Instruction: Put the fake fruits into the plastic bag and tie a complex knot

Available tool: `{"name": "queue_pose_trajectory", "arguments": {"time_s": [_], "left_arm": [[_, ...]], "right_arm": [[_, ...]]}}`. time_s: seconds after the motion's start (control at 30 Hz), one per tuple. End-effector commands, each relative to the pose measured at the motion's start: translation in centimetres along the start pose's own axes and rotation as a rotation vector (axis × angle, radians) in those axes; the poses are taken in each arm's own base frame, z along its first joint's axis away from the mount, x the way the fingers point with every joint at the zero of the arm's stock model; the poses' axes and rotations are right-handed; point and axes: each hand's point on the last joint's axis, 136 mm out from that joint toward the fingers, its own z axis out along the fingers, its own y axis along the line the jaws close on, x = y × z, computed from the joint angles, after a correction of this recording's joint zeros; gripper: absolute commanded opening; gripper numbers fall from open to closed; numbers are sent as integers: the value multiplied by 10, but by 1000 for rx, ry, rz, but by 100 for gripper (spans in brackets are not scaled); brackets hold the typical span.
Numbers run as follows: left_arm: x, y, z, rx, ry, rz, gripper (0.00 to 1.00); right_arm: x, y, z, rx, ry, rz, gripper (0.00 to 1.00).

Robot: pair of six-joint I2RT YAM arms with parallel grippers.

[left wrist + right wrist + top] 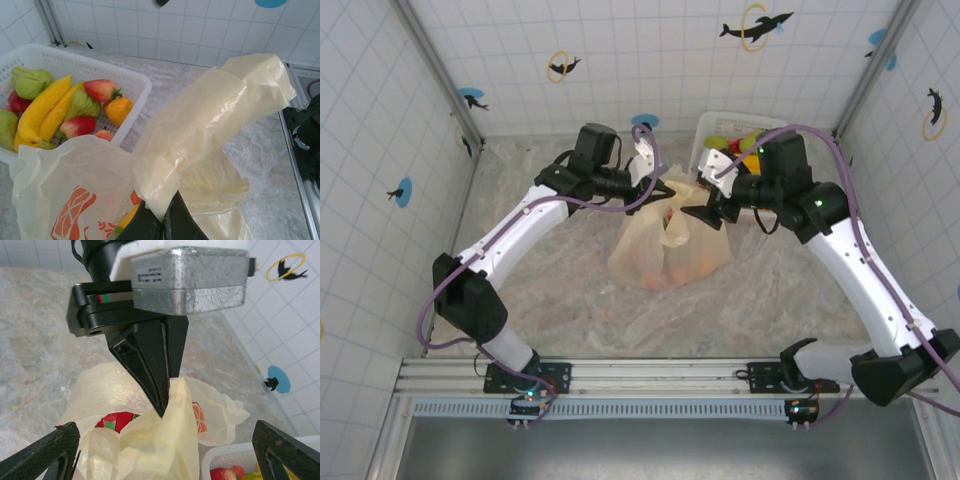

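Note:
The plastic bag (670,250) stands mid-table, cream-yellow with orange prints. My left gripper (665,192) is above it, shut on a bunched handle (165,185); its black fingers (157,370) pinch that handle in the right wrist view. My right gripper (705,212) hovers just right of the bag top, open, its jaws spread wide on either side of the bag (165,450), touching nothing. A red fake fruit (112,421) lies inside the bag. More fake fruits, bananas (42,107), strawberries (100,89) and green ones, fill the basket. A knot is out of view.
The white basket (135,82) stands at the back right (720,118), close behind the bag. Tiled walls enclose the table on three sides. The tabletop (550,270) is grey and marbled, with free room left of and in front of the bag.

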Motion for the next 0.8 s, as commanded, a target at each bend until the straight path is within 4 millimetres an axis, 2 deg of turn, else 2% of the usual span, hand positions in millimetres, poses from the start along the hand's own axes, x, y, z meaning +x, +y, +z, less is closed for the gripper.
{"name": "queue_pose_trajectory", "arguments": {"time_s": [0.0, 0.33, 0.77], "left_arm": [[-12, -7, -5, -11, -24, 76, 0], [-13, -10, -8, -9, -30, 102, 0], [-17, -14, -11, -6, -47, 122, 0]], "right_arm": [[9, -2, 11, -20, 107, -6, 88], [22, -5, 26, -62, 161, -33, 80], [33, -1, 45, -112, 179, -8, 54]]}}
